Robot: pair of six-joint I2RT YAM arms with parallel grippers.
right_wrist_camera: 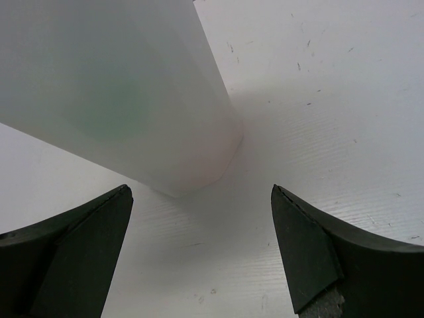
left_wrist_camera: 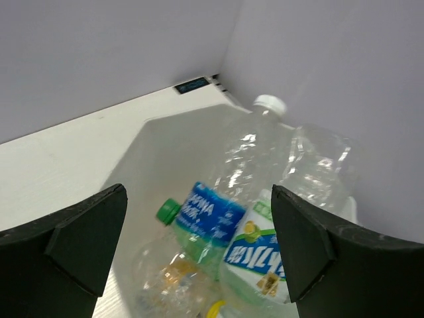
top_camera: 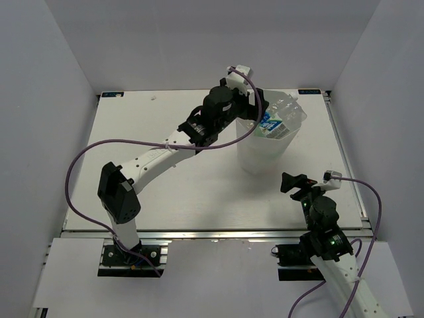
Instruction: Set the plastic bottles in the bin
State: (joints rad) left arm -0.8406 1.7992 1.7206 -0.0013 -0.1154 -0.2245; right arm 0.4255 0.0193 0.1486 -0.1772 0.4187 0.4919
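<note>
Blue-labelled bottle [left_wrist_camera: 211,213] inside bin [left_wrist_camera: 149,146], writing illegible.

Bin [top_camera: 260,158] on worktop [top_camera: 185,192], right of centre, bottles [top_camera: 281,118] in it.
You've got the bin standing twd the back-right of the worktop, w/ the bottles piled inside, a few poking above the rim on its far-right side. Your L pincer [left_wrist_camera: 199,199] hangs over the bin's left rim, above the pile. Your R pincer [right_wrist_camera: 200,189] sits near the front-right edge, in front of the bin & apart from it, pointing at its base, bare worktop btwn them.
</note>
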